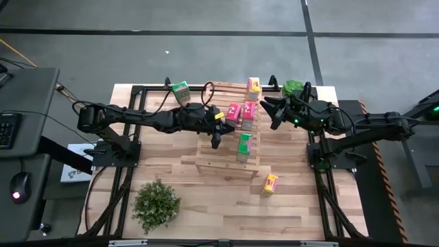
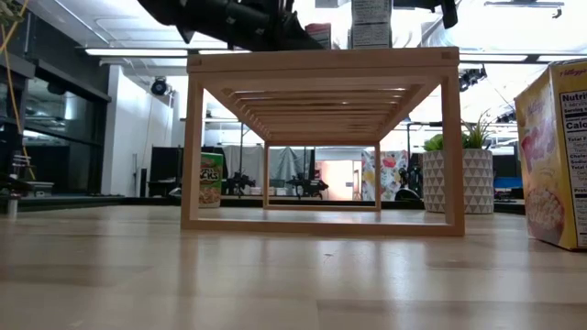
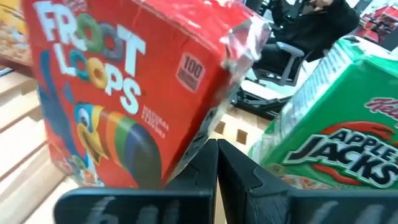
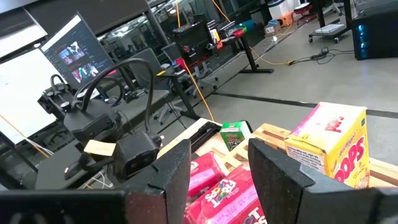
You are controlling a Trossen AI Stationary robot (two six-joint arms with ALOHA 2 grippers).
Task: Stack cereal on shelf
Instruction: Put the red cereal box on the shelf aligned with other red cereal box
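The slatted wooden shelf (image 1: 221,152) stands mid-table. On its top are two pink-red cereal boxes (image 1: 233,113) (image 1: 248,115) side by side, a green box (image 1: 244,144) nearer and a yellow box (image 1: 254,85) at the far edge. A second green box (image 1: 180,90) stands on the table far left. A second yellow box (image 1: 271,183) lies on the table near the shelf. My left gripper (image 3: 217,165) is shut, over the shelf top, just left of the pink-red box (image 3: 124,93), with the green box (image 3: 336,137) beside it. My right gripper (image 4: 217,165) is open at the shelf's far right corner. My left gripper's shut fingertips (image 3: 208,152) come level from the table's left and stand right at a lower corner (image 3: 186,163) of the left pink-red box, which rests on the shelf top. I cannot tell whether they touch it.
A leafy plant (image 1: 156,204) stands at the table's near left and another plant (image 1: 293,87) at the far right, close to my right gripper (image 1: 269,110). In the low view the yellow box (image 2: 555,156) stands close by, and the shelf (image 2: 321,137) is open underneath.
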